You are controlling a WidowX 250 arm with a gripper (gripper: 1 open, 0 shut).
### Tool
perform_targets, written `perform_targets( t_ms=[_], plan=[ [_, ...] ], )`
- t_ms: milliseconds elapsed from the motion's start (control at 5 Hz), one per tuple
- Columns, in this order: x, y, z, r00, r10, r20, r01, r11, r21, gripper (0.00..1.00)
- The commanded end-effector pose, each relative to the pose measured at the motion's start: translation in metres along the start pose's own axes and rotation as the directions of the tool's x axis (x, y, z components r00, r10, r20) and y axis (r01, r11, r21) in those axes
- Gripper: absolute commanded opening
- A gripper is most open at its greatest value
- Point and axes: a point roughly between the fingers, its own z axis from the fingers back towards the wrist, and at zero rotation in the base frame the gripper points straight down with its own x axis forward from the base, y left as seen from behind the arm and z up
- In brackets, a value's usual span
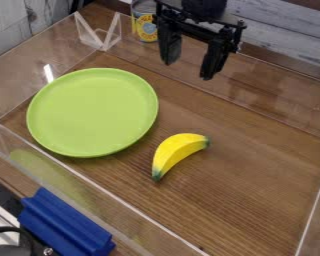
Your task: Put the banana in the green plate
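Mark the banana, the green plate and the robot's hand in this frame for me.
banana (178, 154), camera view, middle of its yellow body.
green plate (56, 128), camera view, bare flat surface left of centre.
hand (190, 61), camera view, gap midway between the open black fingertips.

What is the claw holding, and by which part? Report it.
Nothing. The claw hangs open above the table, apart from the banana, which lies beside the green plate.
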Motion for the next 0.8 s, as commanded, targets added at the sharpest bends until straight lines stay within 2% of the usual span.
perform_targets(
  t_ms=[0, 200, 400, 600],
  plan=[
    [-0.006, -0.003, -0.011, 1.000, -0.006, -0.001, 0.006, 1.000, -0.010, 1.00],
    [-0.019, -0.009, -0.028, 1.000, -0.024, 0.012, 0.024, 0.999, -0.027, 1.00],
    [-0.024, -0.013, -0.047, 0.999, -0.033, 0.023, 0.034, 0.999, -0.034, 1.00],
    [-0.024, -0.015, -0.058, 0.998, -0.050, 0.036, 0.051, 0.998, -0.047, 1.00]
  ],
)
